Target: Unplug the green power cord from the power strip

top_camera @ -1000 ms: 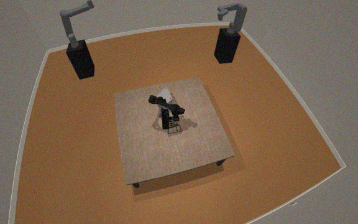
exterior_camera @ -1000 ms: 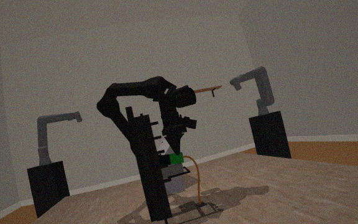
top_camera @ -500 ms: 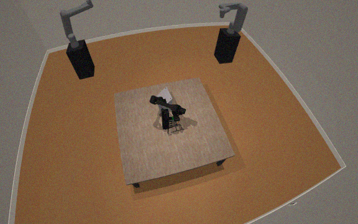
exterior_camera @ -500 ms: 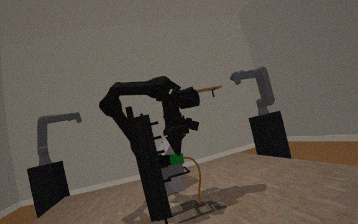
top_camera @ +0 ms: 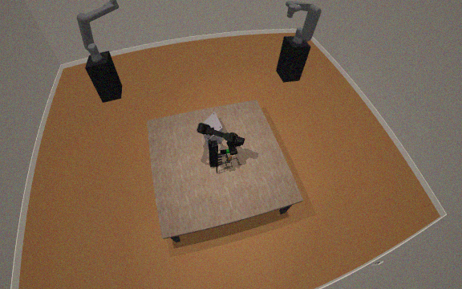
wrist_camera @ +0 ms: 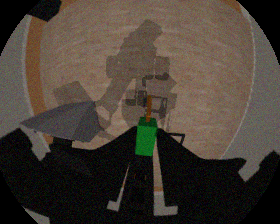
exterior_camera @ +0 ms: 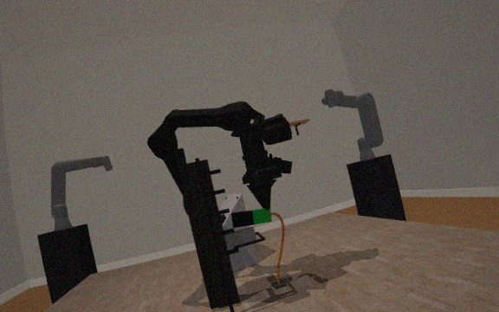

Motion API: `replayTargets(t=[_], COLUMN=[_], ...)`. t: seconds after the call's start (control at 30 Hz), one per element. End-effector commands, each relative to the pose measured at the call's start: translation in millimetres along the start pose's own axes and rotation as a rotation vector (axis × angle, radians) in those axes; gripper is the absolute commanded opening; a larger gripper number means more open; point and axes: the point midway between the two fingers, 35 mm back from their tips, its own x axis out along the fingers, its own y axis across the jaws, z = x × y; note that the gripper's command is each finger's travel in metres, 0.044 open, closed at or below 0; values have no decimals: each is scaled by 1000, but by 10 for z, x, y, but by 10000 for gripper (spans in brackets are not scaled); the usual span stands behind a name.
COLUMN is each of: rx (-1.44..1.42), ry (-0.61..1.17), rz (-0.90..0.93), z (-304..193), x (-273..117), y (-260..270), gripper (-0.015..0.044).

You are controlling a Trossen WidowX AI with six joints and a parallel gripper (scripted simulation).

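The green plug (top_camera: 228,152) (exterior_camera: 262,216) (wrist_camera: 146,140) is level, its black front part (exterior_camera: 243,218) toward the upright black strip (top_camera: 213,154) (exterior_camera: 212,256). In the exterior view a narrow gap seems to show between that black part and the strip. My gripper (exterior_camera: 268,208) (wrist_camera: 147,129) points down and is shut on the green plug, one dark finger on each side in the wrist view. The orange cord (exterior_camera: 281,243) (wrist_camera: 149,107) leaves the plug's rear and droops to the table. Contact at the plug's far end is hard to see in the wrist view.
Several thin black pegs and a bent black bracket (exterior_camera: 262,237) stick out from the strip's side. A pale grey angled block (top_camera: 213,120) (exterior_camera: 243,249) (wrist_camera: 71,121) stands behind the strip on the wooden table (top_camera: 191,201) (exterior_camera: 405,269). Two grey arms on black pedestals stand farther off.
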Motion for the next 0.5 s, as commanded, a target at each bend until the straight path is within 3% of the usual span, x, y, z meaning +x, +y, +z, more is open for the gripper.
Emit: replayTargets(t=[0.0,0.37,0.47], rx=[9,9,9], ry=[-3,-4,-6], rz=[-3,-3,-3], z=[-87,-28,182], x=[31,15,-36], y=[-43,-49,-61], gripper=[131,420,440])
